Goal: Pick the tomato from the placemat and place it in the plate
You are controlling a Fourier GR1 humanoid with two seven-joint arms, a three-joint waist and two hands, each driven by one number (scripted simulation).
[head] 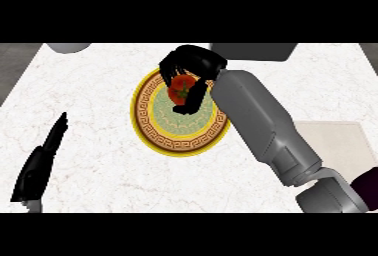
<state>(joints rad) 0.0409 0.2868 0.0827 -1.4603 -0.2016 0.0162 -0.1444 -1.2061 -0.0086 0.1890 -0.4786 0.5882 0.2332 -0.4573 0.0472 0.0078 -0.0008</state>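
Down at the near left edge, the left hand rests open. Farther right lies the placemat. Beyond, the right hand curls round the tomato over the plate. Only the release remains, I'd say.

Round plate: yellow rim, brown Greek-key band, pale green centre. Small round tomato: red, possibly a green stem patch. Stone counter: white marble, faint veins. Rectangular placemat: cream. Hands black, forearms grey.
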